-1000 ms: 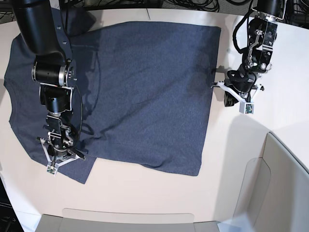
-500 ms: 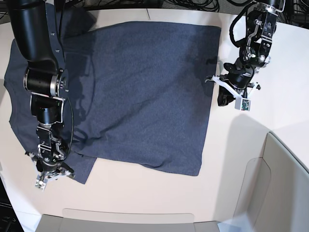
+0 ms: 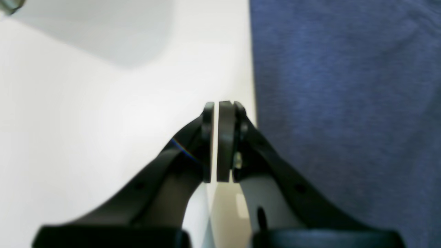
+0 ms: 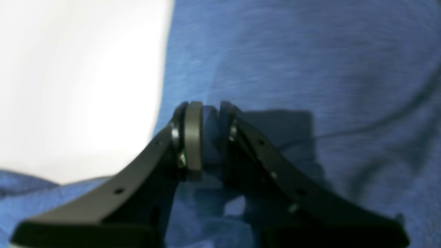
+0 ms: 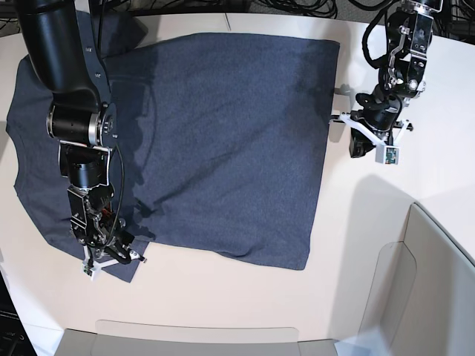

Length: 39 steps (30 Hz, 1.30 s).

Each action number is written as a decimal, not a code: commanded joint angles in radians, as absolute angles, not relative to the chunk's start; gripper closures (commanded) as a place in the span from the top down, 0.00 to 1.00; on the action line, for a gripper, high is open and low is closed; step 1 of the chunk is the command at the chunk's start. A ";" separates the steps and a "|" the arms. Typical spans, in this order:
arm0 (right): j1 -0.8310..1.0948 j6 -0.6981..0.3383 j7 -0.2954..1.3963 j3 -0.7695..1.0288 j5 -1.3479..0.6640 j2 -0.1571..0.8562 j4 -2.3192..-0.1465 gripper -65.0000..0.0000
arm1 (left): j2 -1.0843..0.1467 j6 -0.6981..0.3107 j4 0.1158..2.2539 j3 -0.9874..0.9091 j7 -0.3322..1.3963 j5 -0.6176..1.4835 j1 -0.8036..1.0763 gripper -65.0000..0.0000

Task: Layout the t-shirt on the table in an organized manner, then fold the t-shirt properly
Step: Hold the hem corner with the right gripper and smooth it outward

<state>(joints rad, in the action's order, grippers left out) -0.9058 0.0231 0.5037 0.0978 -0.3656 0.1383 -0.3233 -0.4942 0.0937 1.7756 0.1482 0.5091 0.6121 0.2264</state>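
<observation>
Across the large smooth off-white table [image 5: 223, 304] in the base view, the dark heathered navy-grey cotton t-shirt [image 5: 223, 141] lies spread nearly flat; the right gripper [image 5: 111, 256] sits at its near sleeve corner, while the left gripper [image 5: 352, 126] hangs just beside the shirt's opposite edge, over bare tabletop. From the left wrist view, the left gripper [image 3: 217, 137] is clenched, its pads pressed together with nothing between them, the shirt's edge [image 3: 344, 103] lying just beside it. From the right wrist view, the right gripper [image 4: 206, 137] is empty above the t-shirt [image 4: 310, 69], with blue cloth visible below between its narrowly parted fingers.
</observation>
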 commanded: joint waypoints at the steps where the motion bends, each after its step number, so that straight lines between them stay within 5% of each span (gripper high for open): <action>1: -0.944 0.012 0.489 0.099 -0.381 0.134 -0.337 0.14 | -0.507 0.090 1.794 0.139 0.486 0.611 0.231 0.01; 20: -0.937 0.119 0.120 0.094 -0.378 0.248 -0.335 0.15 | -0.509 0.090 1.794 0.139 0.486 0.611 0.306 0.01; 28: -0.983 0.119 0.550 0.088 -0.371 0.251 -0.343 0.14 | -0.509 0.090 1.794 0.128 0.486 0.611 0.329 0.01; 39: -0.987 0.119 0.634 -0.001 -0.084 0.203 -0.338 0.15 | -0.509 0.090 1.794 0.061 0.486 0.613 0.404 0.01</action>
